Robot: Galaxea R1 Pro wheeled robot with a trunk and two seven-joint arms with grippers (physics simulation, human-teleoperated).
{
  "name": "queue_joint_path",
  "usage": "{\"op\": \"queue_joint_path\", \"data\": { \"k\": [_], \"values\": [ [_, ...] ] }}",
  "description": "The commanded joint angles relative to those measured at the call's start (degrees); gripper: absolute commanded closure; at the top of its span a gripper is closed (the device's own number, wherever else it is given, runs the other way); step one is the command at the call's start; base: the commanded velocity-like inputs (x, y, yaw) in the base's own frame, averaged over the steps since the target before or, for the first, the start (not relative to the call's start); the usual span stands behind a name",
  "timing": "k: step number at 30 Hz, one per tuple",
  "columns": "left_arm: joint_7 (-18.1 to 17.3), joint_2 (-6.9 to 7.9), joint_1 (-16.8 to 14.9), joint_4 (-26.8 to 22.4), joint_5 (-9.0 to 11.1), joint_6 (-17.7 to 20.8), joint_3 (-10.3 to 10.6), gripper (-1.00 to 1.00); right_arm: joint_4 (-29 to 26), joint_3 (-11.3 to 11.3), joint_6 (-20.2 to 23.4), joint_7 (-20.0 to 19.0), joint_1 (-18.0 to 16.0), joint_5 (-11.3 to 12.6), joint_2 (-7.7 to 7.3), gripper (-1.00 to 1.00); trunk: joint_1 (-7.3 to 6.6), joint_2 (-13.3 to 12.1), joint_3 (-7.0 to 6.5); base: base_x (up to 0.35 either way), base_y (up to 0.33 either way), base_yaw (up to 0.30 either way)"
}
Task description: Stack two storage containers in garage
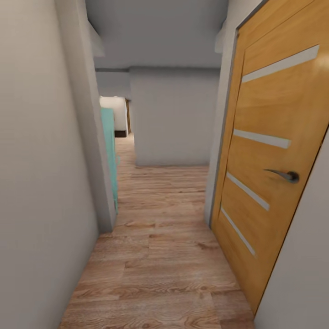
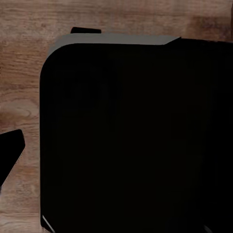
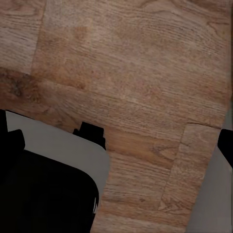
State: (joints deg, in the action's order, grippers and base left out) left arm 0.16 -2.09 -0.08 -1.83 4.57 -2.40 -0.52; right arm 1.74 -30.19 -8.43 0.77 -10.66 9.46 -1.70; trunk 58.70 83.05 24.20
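Head view looks down a narrow hallway with a light wood-plank floor (image 1: 160,256) running away from the camera. Close on the left stands a pale grey wall (image 1: 41,183); close on the right hangs an orange-brown wooden door (image 1: 269,160) with four slim pale inlaid strips and a dark lever handle (image 1: 284,174). No writing or label can be read on the door or anywhere else. Farther along the left side, a teal panel (image 1: 108,151) shows past the wall's corner. Beyond it the corridor meets a grey block of wall (image 1: 173,119), and to its left a passage leads on toward a brighter room with a white wall (image 1: 115,112).

Both wrist views look at the same plank flooring, with a dark rounded part of the robot's body (image 2: 131,141) in front of it. Dark fingertips can be made out at the edges of both views, so I can tell that each gripper stands open. Neither storage container shows in these pictures, so I cannot tell where they are.
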Motion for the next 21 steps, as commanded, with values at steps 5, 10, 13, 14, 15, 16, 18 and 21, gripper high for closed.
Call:
{"op": "queue_joint_path", "data": {
  "k": [5, 10, 13, 14, 15, 16, 18, 21],
  "values": [
    [0.01, -0.02, -0.01, -0.02, 0.52, -0.07, -0.02, -1.0, 0.18, -0.51, -0.36, 0.02, -0.06, 0.56, 0.03, -1.0, 0.03, 0.03, 0.06, 0.32, 0.0, 0.003],
    [0.01, -0.02, -0.01, -0.01, 0.52, -0.06, -0.04, -1.0, 0.12, -0.49, -0.36, 0.02, -0.06, 0.56, 0.03, -1.0, 0.03, 0.03, 0.06, 0.322, 0.0, 0.001],
    [0.01, -0.02, -0.01, -0.02, 0.52, -0.06, -0.02, -1.0, 0.14, -0.49, -0.36, 0.06, -0.06, 0.56, 0.03, -1.0, 0.03, 0.03, 0.06, 0.322, 0.0, 0.0],
    [0.01, -0.02, -0.01, -0.02, 0.52, -0.06, -0.02, -1.0, 0.13, -0.49, -0.36, 0.07, -0.06, 0.56, 0.03, -1.0, 0.03, 0.03, 0.06, 0.322, 0.0, 0.0],
    [0.01, -0.02, -0.01, -0.02, 0.52, -0.06, -0.01, -1.0, 0.15, -0.49, -0.36, 0.07, -0.06, 0.56, 0.03, -1.0, 0.03, 0.03, 0.06, 0.322, 0.0, 0.0],
    [0.01, -0.02, -0.01, -0.02, 0.52, -0.06, -0.01, -1.0, 0.15, -0.49, -0.36, 0.05, -0.06, 0.56, 0.03, -1.0, 0.03, 0.03, 0.06, 0.322, 0.0, 0.0],
    [0.01, -0.02, -0.01, -0.01, 0.52, -0.06, -0.02, -1.0, 0.16, -0.49, -0.36, 0.06, -0.06, 0.56, 0.03, -1.0, 0.03, 0.03, 0.06, 0.322, 0.0, 0.0],
    [0.01, -0.01, -0.01, -0.01, 0.52, -0.06, -0.03, -1.0, 0.15, -0.49, -0.38, 0.03, -0.06, 0.56, 0.03, -1.0, 0.03, 0.03, 0.06, 0.322, 0.0, 0.0]
  ]
}}
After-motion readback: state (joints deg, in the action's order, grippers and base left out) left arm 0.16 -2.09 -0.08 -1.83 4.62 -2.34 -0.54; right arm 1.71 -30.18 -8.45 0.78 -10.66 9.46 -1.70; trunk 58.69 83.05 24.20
